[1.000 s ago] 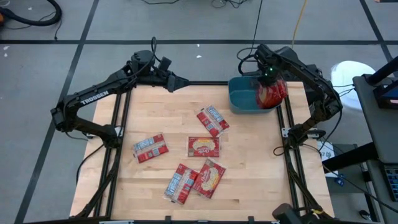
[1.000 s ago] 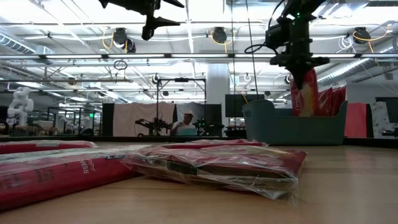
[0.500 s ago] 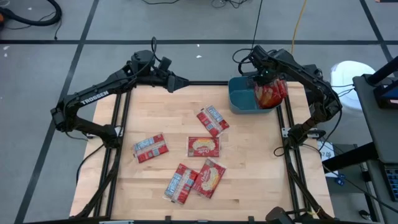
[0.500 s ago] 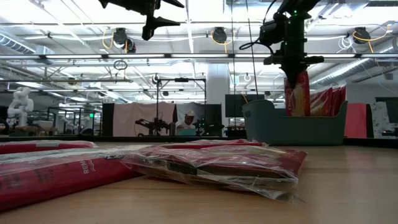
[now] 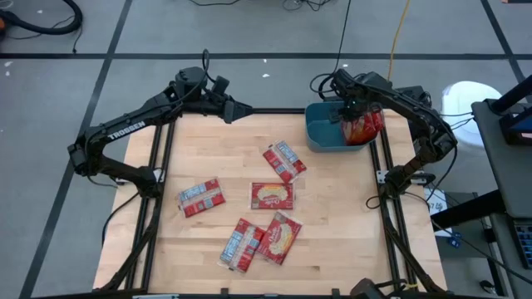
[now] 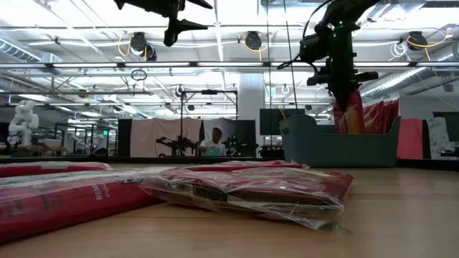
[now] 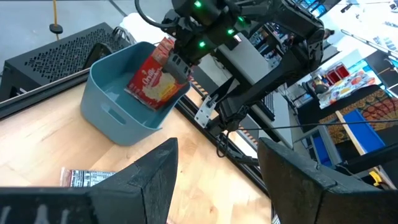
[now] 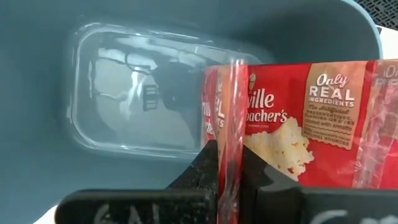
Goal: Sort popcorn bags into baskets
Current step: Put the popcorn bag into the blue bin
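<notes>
My right gripper (image 5: 350, 115), clenched on one popcorn bag (image 5: 363, 125), has sunk lower into the single teal basket (image 5: 320, 133) since a second ago. Five bags (image 5: 272, 196) lie on the table (image 5: 332, 216), unmoved; my left gripper (image 5: 235, 110) waits, fingers released.

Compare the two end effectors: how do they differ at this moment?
The right end effector is shut on a popcorn bag and holds it upright over the teal basket. The left end effector is open, holds nothing and hangs at the table's far edge, away from the bags. Both are dark and two-fingered.
</notes>
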`<state>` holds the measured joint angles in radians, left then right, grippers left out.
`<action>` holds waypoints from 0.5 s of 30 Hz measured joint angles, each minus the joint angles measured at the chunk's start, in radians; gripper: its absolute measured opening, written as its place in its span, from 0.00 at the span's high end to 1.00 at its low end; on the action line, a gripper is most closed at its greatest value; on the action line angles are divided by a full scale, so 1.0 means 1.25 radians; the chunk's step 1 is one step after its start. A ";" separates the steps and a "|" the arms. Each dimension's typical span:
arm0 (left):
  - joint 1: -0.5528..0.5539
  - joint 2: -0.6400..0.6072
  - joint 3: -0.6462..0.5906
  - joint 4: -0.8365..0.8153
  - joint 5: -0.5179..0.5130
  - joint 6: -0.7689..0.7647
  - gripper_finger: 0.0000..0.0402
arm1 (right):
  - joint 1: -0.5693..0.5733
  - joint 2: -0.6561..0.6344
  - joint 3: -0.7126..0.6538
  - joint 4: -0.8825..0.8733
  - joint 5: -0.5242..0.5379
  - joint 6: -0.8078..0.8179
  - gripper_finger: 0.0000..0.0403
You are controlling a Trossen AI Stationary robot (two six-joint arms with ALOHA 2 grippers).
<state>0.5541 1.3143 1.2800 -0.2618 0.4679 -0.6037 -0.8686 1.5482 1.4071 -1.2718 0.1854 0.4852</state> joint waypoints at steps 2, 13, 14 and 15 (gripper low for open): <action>0.000 0.000 0.000 0.000 0.000 0.001 0.44 | 0.000 0.000 0.000 0.001 0.003 0.000 0.99; 0.000 0.000 0.000 0.000 0.000 0.016 0.44 | 0.000 0.000 0.000 0.009 0.022 -0.001 0.98; 0.000 0.000 0.000 0.000 0.000 0.019 0.44 | 0.000 0.000 0.000 0.009 0.022 -0.001 0.98; 0.000 0.000 0.000 0.000 0.000 0.019 0.44 | 0.000 0.000 0.000 0.009 0.022 -0.001 0.98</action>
<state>0.5541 1.3144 1.2800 -0.2615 0.4683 -0.5801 -0.8684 1.5482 1.4071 -1.2606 0.2134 0.4836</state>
